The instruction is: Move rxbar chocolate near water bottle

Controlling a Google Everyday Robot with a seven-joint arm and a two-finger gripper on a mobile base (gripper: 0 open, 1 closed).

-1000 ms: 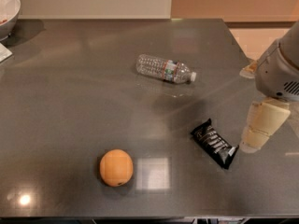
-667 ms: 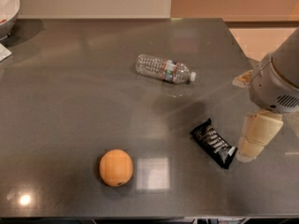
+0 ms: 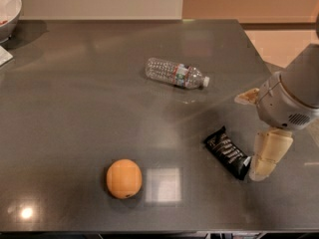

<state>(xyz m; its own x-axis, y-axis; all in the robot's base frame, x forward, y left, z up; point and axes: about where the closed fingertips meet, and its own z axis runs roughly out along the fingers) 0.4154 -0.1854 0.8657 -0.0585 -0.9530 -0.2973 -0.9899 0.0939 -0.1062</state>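
In the camera view, a dark grey counter (image 3: 75,113) with a glossy top is seen from above. The water bottle (image 3: 175,74) is laid on its side near the middle of the far half, with its white cap turned to the right and its red, green and white label band next to the neck. The rxbar chocolate (image 3: 228,152) is found flat on the counter toward the right of the near half, set on a diagonal with its lettering up, well apart from the bottle. The gripper (image 3: 252,135) is held over the counter's right side below a grey rounded wrist. Its cream fingers (image 3: 269,152) are seen spread apart: one is pointed down with its tip just beside the bar's lower right end, and the other shows past the wrist's upper left edge; nothing is gripped between them. An orange (image 3: 123,178) is placed near the front edge, left of the bar. Part of a white bowl (image 3: 9,8) is seen at the far left corner.
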